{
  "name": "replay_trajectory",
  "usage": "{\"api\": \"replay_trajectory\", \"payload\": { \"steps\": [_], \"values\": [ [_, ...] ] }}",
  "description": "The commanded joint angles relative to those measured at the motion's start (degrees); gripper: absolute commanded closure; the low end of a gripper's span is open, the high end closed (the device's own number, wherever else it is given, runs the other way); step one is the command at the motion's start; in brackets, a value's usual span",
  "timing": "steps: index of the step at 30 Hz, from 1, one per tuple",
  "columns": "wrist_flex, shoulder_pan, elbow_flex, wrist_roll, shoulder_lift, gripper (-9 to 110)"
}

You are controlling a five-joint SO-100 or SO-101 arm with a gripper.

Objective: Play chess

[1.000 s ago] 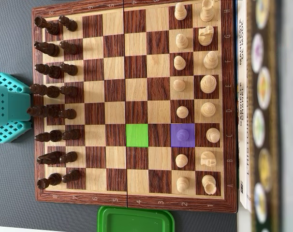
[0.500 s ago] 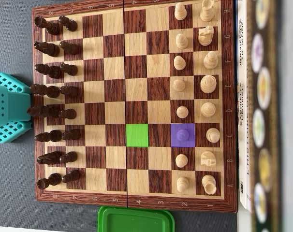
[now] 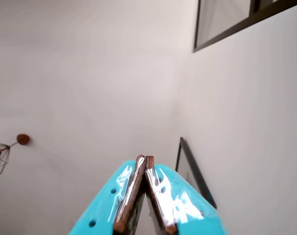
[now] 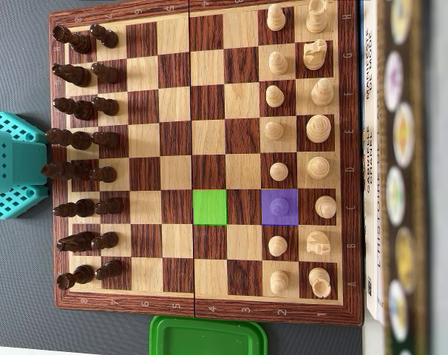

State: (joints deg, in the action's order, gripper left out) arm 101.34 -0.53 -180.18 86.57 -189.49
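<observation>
Wrist view: the turquoise plastic gripper (image 3: 144,159), fingertips pressed together and holding nothing, points at a pale ceiling. Overhead view: the wooden chessboard (image 4: 202,159) fills the frame centre; its purple-marked square (image 4: 279,206) lies lower right, its green-marked square (image 4: 209,206) lower centre.

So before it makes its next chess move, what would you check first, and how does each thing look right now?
1. Gripper empty: ok. In the wrist view the fingertips meet with nothing between them, pointing up at the ceiling.
2. Purple square: a matching purple cover hides whatever is there; cannot tell if a pawn sits under it.
3. Green square free: cannot tell for sure; it looks flat and bare.
4. Square between them clear: ok.
5. Neighbouring light pawns and upright and centred: ok.
6. Arm clear of the chessboard: ok; only its teal base shows at the left edge, near the dark pieces.
</observation>
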Motion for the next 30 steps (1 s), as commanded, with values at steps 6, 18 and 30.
{"api": "replay_trajectory", "payload": {
  "steps": [6, 18, 30],
  "values": [
    [-0.7, 0.2, -1.0, -0.3, 0.2, 102],
    [-11.1, 0.3, -1.0, -0.4, 0.1, 102],
    [-40.7, 0.3, -1.0, -0.4, 0.1, 102]
  ]
}}
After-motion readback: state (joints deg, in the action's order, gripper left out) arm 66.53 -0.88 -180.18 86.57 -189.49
